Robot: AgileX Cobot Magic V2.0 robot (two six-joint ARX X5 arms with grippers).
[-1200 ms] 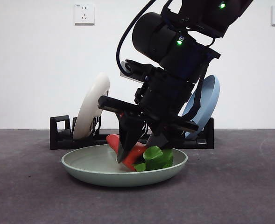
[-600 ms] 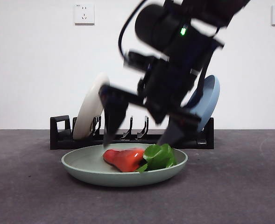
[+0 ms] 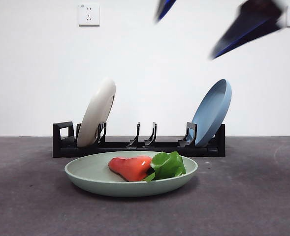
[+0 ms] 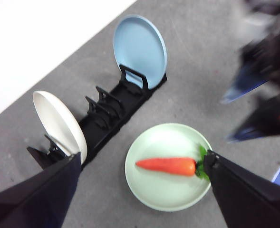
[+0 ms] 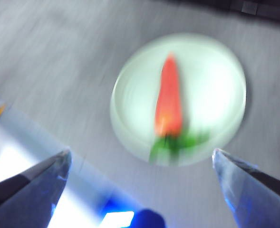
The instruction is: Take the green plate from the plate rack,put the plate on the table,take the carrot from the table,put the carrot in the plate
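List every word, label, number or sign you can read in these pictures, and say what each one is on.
None can be read.
The carrot, green plate, white plate, blue plate and rack show no print in any view.
The wall sockets have a small mark near the top edge, too small to read.
The right wrist view is too blurred to show any text.

A glossy orange-red toy carrot (image 3: 130, 167) with bright green leaves is lying in the round pale sage-green matte plate (image 3: 93, 179), showing against the mottled dark grey table (image 3: 31, 206) and the low black plastic rack (image 3: 120, 145).
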